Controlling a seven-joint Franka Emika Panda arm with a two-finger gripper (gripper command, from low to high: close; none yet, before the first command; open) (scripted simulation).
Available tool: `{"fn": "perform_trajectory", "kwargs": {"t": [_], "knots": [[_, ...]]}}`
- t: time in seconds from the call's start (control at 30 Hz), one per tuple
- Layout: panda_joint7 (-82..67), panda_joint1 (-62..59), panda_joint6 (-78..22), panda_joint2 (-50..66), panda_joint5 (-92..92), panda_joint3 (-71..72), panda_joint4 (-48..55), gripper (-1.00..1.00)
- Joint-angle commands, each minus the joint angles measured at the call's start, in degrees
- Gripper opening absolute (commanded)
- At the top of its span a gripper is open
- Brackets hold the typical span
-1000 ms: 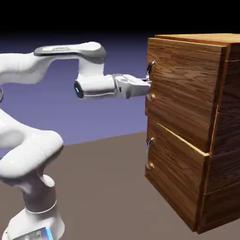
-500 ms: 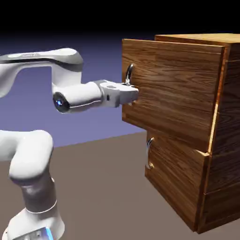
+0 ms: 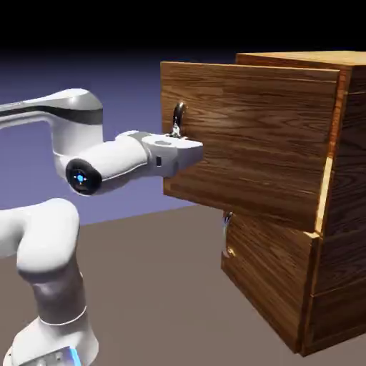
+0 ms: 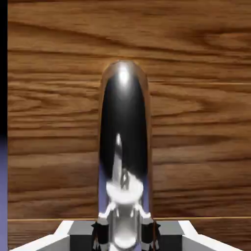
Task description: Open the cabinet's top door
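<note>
Partly done: top door [image 3: 246,136] swung well out from cabinet [image 3: 347,171], still hinged at exterior view's right; claw [image 4: 124,234] pinching upper handle [image 4: 124,122]; wider swing probably left, then release

1. The boxy, dark-brown wood-grain cabinet [image 3: 352,171] stands upright at the exterior view's right, its top lighter; its matching lower wooden panel [image 3: 268,275] sits closed.
2. The upper dark-brown, flat wood-grain door with pale edging [image 3: 250,143] is partly open: upright, its handle side swung out past the lower panel towards the exterior view's left, its other side at the cabinet.
3. The door's curved, glossy silver metal handle [image 3: 179,118] stands lengthwise near the free edge; its lower end seems partly hidden.
</note>
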Motion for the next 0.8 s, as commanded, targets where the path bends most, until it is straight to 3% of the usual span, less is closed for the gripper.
{"fn": "perform_trajectory", "kwargs": {"t": [0.0, 0.23, 0.63, 0.77], "knots": [[0.22, -0.53, -1.6, -0.06, -2.2, -2.07, 0.14, -1.0], [0.52, -2.45, -13.01, 2.28, -16.88, -16.6, 3.3, -1.0], [20.07, 20.21, 8.93, -14.26, -45.66, -29.73, -0.51, -1.0], [21.84, 21.21, 2.15, -16.0, -52.93, -37.14, 3.05, -1.0]]}}
